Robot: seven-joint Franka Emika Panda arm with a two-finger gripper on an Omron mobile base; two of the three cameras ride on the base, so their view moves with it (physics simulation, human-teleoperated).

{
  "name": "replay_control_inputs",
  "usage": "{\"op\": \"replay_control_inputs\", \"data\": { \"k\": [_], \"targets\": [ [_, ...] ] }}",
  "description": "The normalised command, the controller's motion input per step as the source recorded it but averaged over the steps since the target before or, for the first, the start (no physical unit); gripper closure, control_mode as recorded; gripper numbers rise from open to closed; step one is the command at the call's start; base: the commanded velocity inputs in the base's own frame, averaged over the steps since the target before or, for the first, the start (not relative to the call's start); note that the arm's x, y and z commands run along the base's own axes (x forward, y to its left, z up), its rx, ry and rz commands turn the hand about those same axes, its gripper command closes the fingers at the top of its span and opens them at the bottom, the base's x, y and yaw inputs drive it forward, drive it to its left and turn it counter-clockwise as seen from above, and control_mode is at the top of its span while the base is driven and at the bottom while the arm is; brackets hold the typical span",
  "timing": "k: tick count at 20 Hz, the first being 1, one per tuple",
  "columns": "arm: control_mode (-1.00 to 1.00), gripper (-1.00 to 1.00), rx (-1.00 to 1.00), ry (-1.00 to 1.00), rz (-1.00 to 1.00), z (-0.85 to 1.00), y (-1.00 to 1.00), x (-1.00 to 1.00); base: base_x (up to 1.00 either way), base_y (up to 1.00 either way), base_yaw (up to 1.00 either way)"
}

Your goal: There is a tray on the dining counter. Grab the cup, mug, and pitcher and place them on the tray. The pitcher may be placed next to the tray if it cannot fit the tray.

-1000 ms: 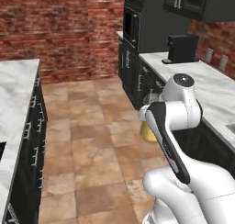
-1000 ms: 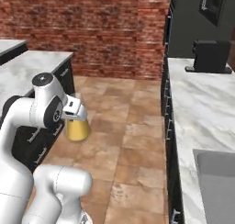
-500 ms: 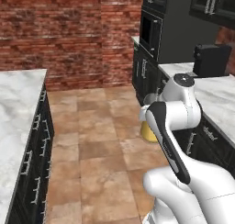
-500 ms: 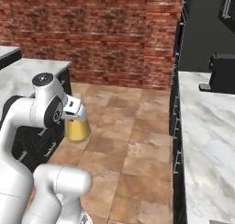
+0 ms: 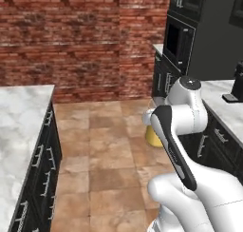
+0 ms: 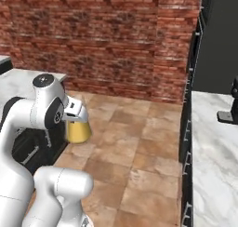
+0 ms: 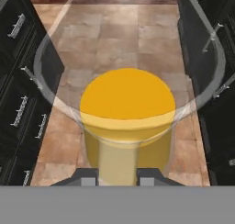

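Note:
My gripper (image 6: 76, 113) is shut on the amber-gold pitcher (image 6: 77, 130) and holds it in the air over the tiled floor, beside the arm's elbow. In the left base view the pitcher (image 5: 154, 137) peeks out low behind the forearm. The hand view looks down into the pitcher (image 7: 127, 108): its clear upper wall flares wide around the golden base. My gripper (image 7: 118, 178) has its two fingertips (image 7: 89, 178) pinching the pitcher's handle. The tray, the cup and the mug are out of view.
A marble-topped counter (image 5: 19, 131) with dark drawers runs along the left. Another marble counter (image 6: 214, 161) on the right carries a dark appliance (image 6: 232, 105). Tall dark cabinets with a built-in oven (image 5: 180, 41) stand at the right. A brick wall (image 5: 71, 36) closes the far end of the tiled aisle.
The whole picture has shifted in both base views, so the base has moved: the brick wall looms closer and the right cabinets slid sideways. The pitcher stays in my gripper.

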Motion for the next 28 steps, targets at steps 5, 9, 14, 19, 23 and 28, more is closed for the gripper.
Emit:
{"op": "replay_control_inputs", "data": {
  "k": [5, 9, 14, 19, 23, 28],
  "targets": [
    [1.00, 1.00, 0.00, 0.00, 0.00, 0.00, 0.00, 0.00, 1.00, 0.00, 0.16],
    [1.00, 1.00, 0.00, 0.00, 0.00, 0.00, 0.00, 0.00, 1.00, 0.00, 0.17],
    [1.00, 1.00, 0.00, 0.00, 0.00, 0.00, 0.00, 0.00, 1.00, 0.00, 0.17],
    [1.00, 1.00, 0.00, 0.00, 0.00, 0.00, 0.00, 0.00, 1.00, 0.00, 0.18],
    [1.00, 1.00, 0.00, 0.00, 0.00, 0.00, 0.00, 0.00, 1.00, 0.00, 0.18],
    [1.00, 1.00, 0.00, 0.00, 0.00, 0.00, 0.00, 0.00, 1.00, 0.00, 0.20]
  ]
}}
